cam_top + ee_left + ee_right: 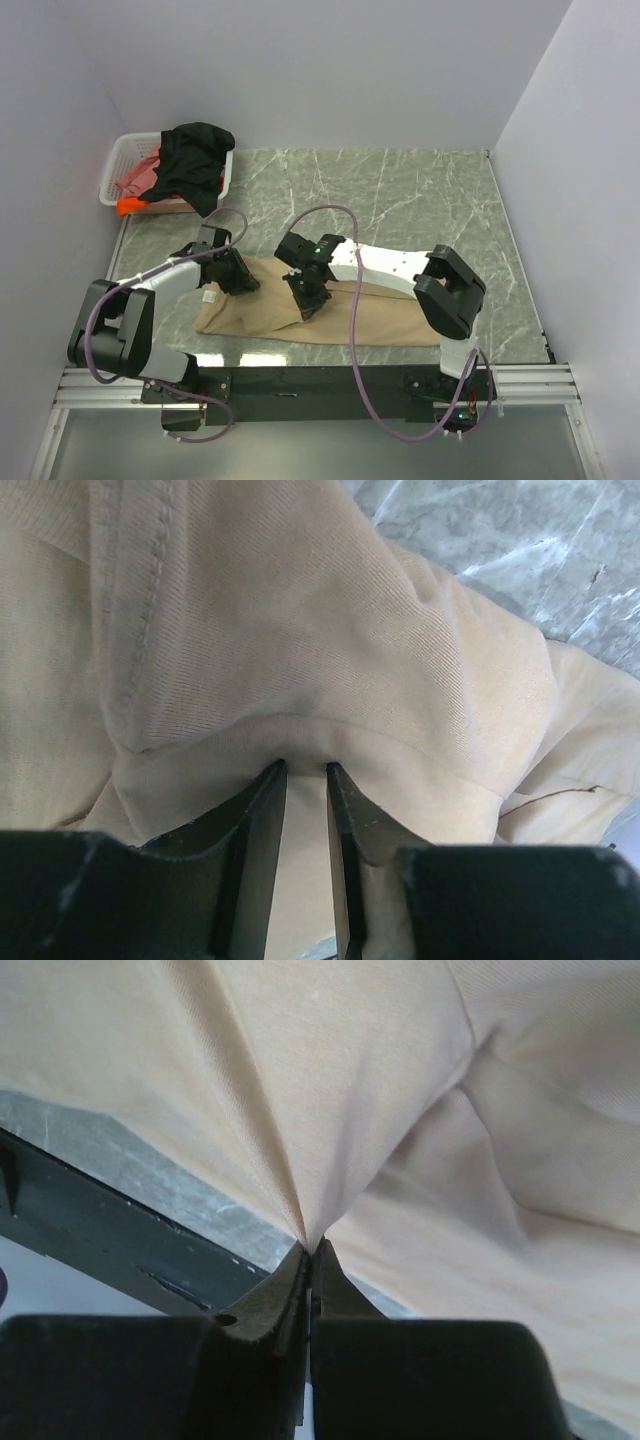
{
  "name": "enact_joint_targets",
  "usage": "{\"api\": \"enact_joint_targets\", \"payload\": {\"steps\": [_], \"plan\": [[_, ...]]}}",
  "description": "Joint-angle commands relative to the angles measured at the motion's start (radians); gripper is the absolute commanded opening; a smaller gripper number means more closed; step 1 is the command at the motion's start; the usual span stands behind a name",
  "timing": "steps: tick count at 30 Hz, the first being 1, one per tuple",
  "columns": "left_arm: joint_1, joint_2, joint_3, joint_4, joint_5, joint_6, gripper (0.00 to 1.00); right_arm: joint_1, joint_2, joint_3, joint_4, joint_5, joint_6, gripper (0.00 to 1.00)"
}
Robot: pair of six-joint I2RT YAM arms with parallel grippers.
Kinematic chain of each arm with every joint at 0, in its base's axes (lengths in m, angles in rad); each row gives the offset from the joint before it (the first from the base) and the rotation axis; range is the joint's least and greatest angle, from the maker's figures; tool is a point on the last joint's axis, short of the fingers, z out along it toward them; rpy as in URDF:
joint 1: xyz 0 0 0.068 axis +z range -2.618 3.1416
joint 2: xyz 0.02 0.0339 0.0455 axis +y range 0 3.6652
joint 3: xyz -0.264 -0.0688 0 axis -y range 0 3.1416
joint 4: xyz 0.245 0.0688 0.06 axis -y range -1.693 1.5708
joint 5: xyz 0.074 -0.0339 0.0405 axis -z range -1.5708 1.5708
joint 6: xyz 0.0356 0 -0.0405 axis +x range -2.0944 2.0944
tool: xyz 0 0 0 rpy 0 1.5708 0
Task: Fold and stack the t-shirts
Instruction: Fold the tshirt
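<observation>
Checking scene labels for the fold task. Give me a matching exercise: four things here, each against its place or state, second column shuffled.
1 tan cloth t-shirt
2 black cloth shirt
3 white plastic lattice basket
4 right gripper

a far-left corner of the table
b shut, pinching tan cloth
c draped over the basket
d lying on the table, near the arms

Pairs: 1-d, 2-c, 3-a, 4-b
</observation>
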Motion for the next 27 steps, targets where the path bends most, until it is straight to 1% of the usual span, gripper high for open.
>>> {"api": "enact_joint_targets", "payload": {"steps": [1, 2, 4, 5, 7, 8, 14, 18, 20, 21, 22, 23, 25, 27], "plan": [[-0.001, 0.058, -0.022, -0.006, -0.109, 0.073, 0.31, 0.001, -0.059, 0.048, -0.113, 0.032, -0.022, 0.0], [-0.001, 0.063, -0.022, -0.006, -0.109, 0.076, 0.31, 0.002, -0.059, 0.051, -0.119, 0.035, -0.022, 0.0], [-0.001, 0.074, -0.022, -0.004, -0.112, 0.083, 0.3, 0.001, -0.058, 0.054, -0.139, 0.037, -0.022, 0.07], [-0.001, 0.078, -0.023, -0.001, -0.111, 0.083, 0.3, 0.004, -0.059, 0.052, -0.144, 0.04, -0.02, 0.14], [-0.001, 0.087, -0.023, 0.003, -0.114, 0.089, 0.3, 0.001, -0.061, 0.051, -0.161, 0.049, -0.022, 0.21], [-0.001, 0.091, -0.022, 0.006, -0.115, 0.09, 0.3, 0.001, -0.064, 0.052, -0.167, 0.057, -0.023, 0.26], [-0.001, 0.121, 0.021, -0.017, -0.14, 0.115, 0.29, -0.013, -0.122, 0.028, -0.202, 0.08, -0.025, 0.41], [-0.003, 0.095, 0.076, -0.07, -0.174, 0.119, 0.29, -0.086, -0.182, -0.056, -0.166, 0.089, -0.02, 0.43], [-0.003, 0.062, 0.134, -0.11, -0.201, 0.126, 0.3, -0.152, -0.209, -0.095, -0.147, 0.1, -0.03, 0.44], [-0.003, 0.049, 0.156, -0.153, -0.209, 0.127, 0.31, -0.175, -0.217, -0.106, -0.139, 0.104, -0.045, 0.44], [-0.003, 0.026, 0.179, -0.171, -0.217, 0.13, 0.35, -0.198, -0.225, -0.119, -0.124, 0.107, -0.053, 0.44], [-0.004, 0.015, 0.219, -0.19, -0.223, 0.132, 0.36, -0.253, -0.231, -0.126, -0.116, 0.112, -0.062, 0.44], [-0.006, -0.014, 0.256, -0.247, -0.234, 0.126, 0.39, -0.307, -0.233, -0.135, -0.095, 0.123, -0.088, 0.44], [-0.009, -0.037, 0.289, -0.28, -0.229, 0.113, 0.4, -0.376, -0.227, -0.138, -0.08, 0.139, -0.111, 0.44]]}}
